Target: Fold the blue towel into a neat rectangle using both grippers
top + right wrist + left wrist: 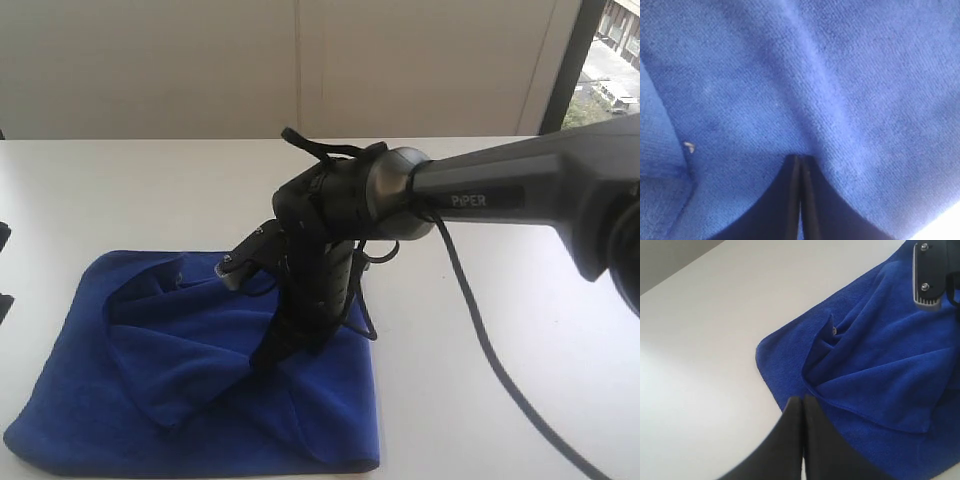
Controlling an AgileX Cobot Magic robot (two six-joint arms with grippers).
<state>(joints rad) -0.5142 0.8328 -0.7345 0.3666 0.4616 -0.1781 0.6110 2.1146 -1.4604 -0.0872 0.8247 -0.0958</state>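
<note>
1. Towel edges: blue towel point(200, 400) lies rumpled on the near-left part of the counter point(120, 190), with one layer flapped over itself. Its right and far edges are roughly straight and its left corners rounded.
2. Right tool point(262, 360) reaches in from the right, tip-down in the middle of the towel. The fingers are together, clamped on a ridge of cloth that runs into the tips point(800, 159).
3. Left tool point(803, 399): fingers pressed together with nothing between them, tips held well above the counter. They don't touch the towel.
4. Open room: bare counter lies right of the towel and behind it. A black cable point(490, 350) trails across the right side.
5. Surface is white, smooth and matt.
6. Room: a pale panelled wall point(300, 60) stands behind the counter's far edge, with a window point(615, 60) at the far right.
</note>
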